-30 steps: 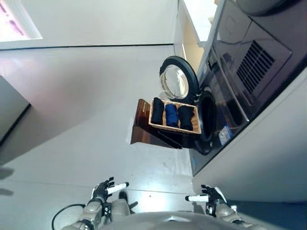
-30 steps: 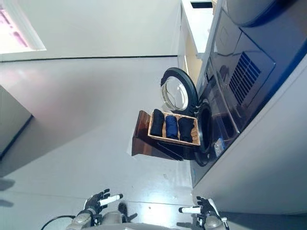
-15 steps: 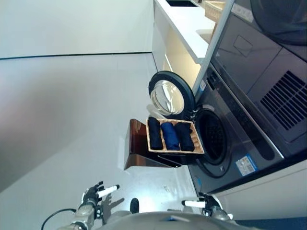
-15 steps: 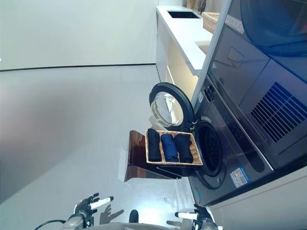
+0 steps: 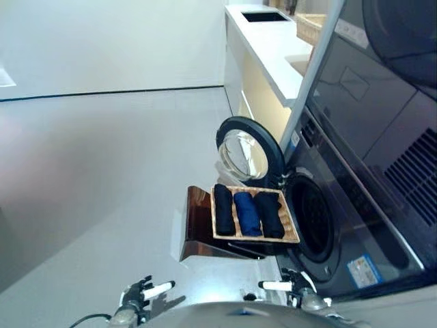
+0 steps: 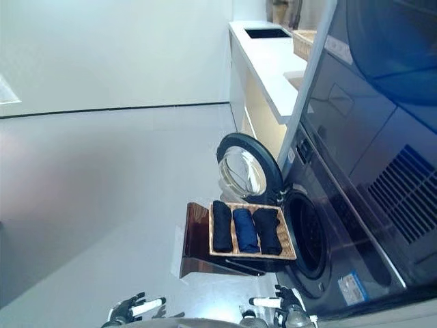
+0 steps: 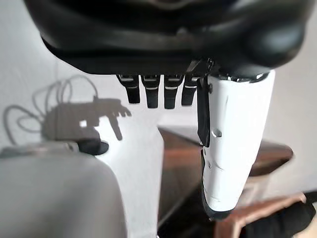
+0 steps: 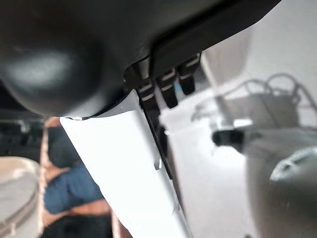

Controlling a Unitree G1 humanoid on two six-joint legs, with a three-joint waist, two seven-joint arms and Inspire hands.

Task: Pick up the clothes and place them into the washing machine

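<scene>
Clothes [image 5: 248, 213] lie untouched in the basket [image 5: 290, 232], well ahead of both hands; left hand [image 5: 142, 292] and right hand [image 5: 292, 281] hang spread and empty. The whole robot has shifted, but picking has not begun.

Both arms low, held close in front of body, forearms barely showing. Left hand [image 5: 145, 291] empty, fingers straight and relaxed, white-covered thumb pointing out toward right side. Right hand [image 5: 292, 283] empty too, fingers loosely extended, white thumb pointing toward left. Hands well apart, level with each other, touching nothing.
</scene>
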